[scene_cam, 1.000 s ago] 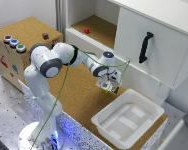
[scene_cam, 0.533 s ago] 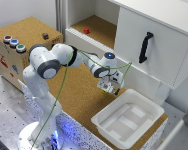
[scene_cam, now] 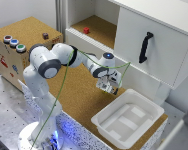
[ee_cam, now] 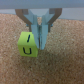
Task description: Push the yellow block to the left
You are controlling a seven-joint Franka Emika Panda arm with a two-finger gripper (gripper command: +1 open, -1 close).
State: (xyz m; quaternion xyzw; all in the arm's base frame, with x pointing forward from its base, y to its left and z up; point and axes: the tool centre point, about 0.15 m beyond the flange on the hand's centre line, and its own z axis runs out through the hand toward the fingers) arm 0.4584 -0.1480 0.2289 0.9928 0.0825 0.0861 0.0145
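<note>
From the exterior view's left: a cork box (scene_cam: 29, 37) carries coloured buttons and a small dark purple block (scene_cam: 45, 35). Bare cork worktop (scene_cam: 79, 95) runs from there to the gripper (scene_cam: 108, 86), so a push that way has open room and no edge close by.

The gripper hangs low over the worktop, in front of the white cabinet (scene_cam: 144, 45). In the wrist view its fingers (ee_cam: 43, 36) are together, nothing between them, and the yellow block (ee_cam: 29, 44) sits on the cork just beside them, touching or nearly so; I cannot tell which.

The risk, as I judge it: an off-centre or high push makes the cube spin or slip aside, or tip.

At the exterior view's right the white tub (scene_cam: 128, 119) stands near the gripper; straying that way would foul its rim.
</note>
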